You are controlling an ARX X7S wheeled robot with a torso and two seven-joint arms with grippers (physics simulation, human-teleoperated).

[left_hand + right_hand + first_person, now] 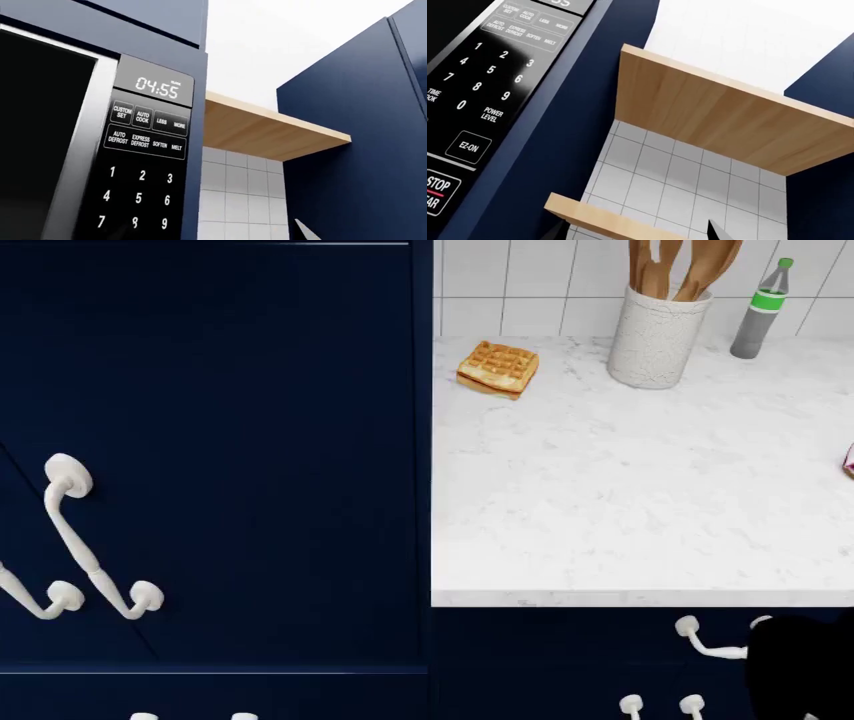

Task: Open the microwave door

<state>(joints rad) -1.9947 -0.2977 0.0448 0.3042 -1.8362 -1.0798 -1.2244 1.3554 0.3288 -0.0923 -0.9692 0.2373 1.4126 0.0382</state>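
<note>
Honestly can't tell whether either set of jaws is released or clenched. Only catching a pale sliver [299, 230] at the edge of the left wrist view and two dark tips [714, 231] at the edge of the right wrist view, so not calling it either way. Not gripping anything visible, at least.

Got the microwave [100, 150] close ahead of the left jaws, seen from below. Can read 04:55 on the display [157, 88], with the keypad [137, 197] under it and the dark door window [33, 140] right beside the panel behind a silver frame [83, 150]. Looks like a shut door, flush with the panel.

Same unit close ahead of the right jaws too, just further down it: number keys [490, 70], EZ-ON button [468, 146], STOP button [437, 186]. Beyond those jaws, past the navy cabinet side [560, 150], seeing two wooden shelves, upper shelf [714, 117] and lower shelf [607, 220], with white tile [660, 175] between.

Head view, well below both sets of jaws: navy cabinet front [240, 440] with white handles [80, 540], marble counter [641, 500], a waffle [498, 369], a speckled utensil crock [655, 338] and a green-capped bottle [759, 312]. Can't make out the dark blob [801, 670] in the corner.
</note>
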